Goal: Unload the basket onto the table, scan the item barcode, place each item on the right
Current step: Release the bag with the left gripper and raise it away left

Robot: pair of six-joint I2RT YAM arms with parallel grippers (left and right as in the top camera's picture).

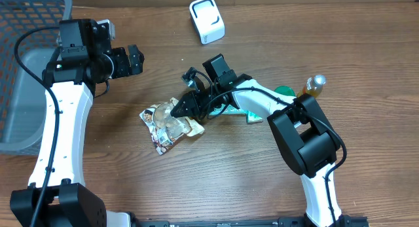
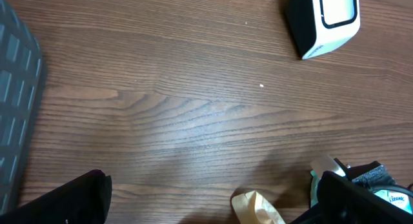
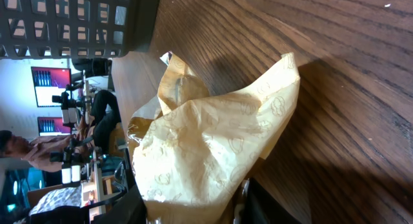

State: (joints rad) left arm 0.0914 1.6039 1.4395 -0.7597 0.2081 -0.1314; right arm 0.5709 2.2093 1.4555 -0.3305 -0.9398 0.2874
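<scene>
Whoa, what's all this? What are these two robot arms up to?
They're meant to scan an item's barcode. The right arm reaches across the table, its jaws pinched on a crumpled yellowish snack packet mid-table. The left arm hangs near the grey basket with jaws wide open and empty. The white scanner sits at the far edge, apart from the packet, so nothing is being scanned yet.

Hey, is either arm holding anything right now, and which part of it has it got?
The right gripper pinches the tan snack packet by the edge facing that arm. The left gripper is open, holding nothing.
</scene>
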